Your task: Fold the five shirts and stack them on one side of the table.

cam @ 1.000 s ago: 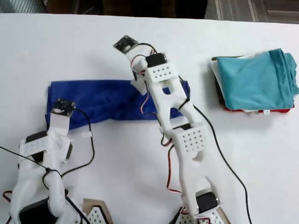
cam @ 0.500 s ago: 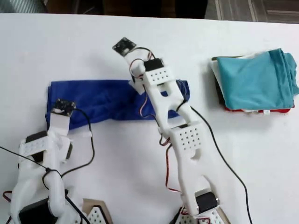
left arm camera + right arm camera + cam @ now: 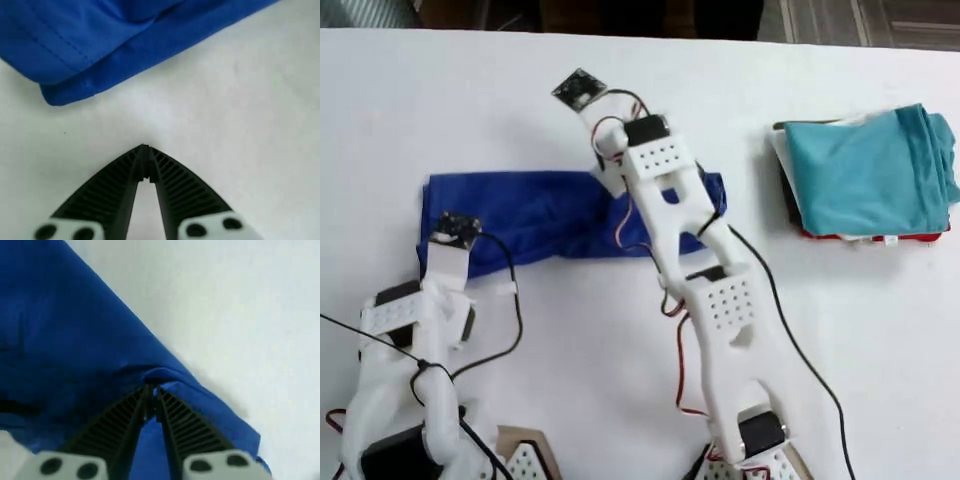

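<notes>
A blue shirt [image 3: 530, 215], folded into a long strip, lies across the middle of the white table [image 3: 440, 100]. My right gripper [image 3: 150, 390] is shut on a puckered bit of the blue shirt [image 3: 60, 340] close to its far edge; in the high view that arm's wrist [image 3: 655, 155] hangs over the strip's right part. My left gripper [image 3: 145, 151] is shut with nothing in it, just above bare table, a short way from a corner of the blue shirt [image 3: 65, 92]. The left arm [image 3: 415, 315] sits at the strip's near left end.
A stack of folded shirts [image 3: 865, 175] with a teal one on top rests at the table's right side. Bare table [image 3: 570, 340] stretches between the two arm bases and beyond the strip. The far table edge [image 3: 720, 40] runs along the back.
The right arm's wrist has shifted slightly away and to the left over the blue shirt. The left arm has not moved.
</notes>
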Controlling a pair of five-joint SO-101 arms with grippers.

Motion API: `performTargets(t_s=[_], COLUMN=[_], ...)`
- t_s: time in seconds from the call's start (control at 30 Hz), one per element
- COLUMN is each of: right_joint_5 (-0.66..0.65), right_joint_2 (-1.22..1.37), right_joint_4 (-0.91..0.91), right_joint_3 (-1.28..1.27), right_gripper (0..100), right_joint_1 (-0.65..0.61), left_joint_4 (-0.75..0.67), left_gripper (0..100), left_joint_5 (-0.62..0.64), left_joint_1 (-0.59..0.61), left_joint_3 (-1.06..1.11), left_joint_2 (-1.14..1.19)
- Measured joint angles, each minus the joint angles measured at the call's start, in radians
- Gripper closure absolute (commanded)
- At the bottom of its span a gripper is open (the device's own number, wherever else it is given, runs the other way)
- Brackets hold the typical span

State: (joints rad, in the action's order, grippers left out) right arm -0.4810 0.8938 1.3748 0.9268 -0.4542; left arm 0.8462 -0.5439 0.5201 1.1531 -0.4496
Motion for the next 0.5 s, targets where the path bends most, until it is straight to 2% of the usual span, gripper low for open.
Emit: performTargets(t_s=[0.27,0.5], right_joint_5=[0.000,0.000], right_joint_2=[-0.058,0.043], right_joint_4=[0.040,-0.008], right_joint_3=[-0.002,-0.002], right_gripper=[97.8,97.8], right_joint_1=[0.000,-0.002], left_joint_4=[0.000,0.000], left_gripper=[97,97], left_joint_5=[0.000,0.000], left_joint_1=[0.000,0.000], left_joint_3=[0.000,0.000], left_joint_2=[0.000,0.000])
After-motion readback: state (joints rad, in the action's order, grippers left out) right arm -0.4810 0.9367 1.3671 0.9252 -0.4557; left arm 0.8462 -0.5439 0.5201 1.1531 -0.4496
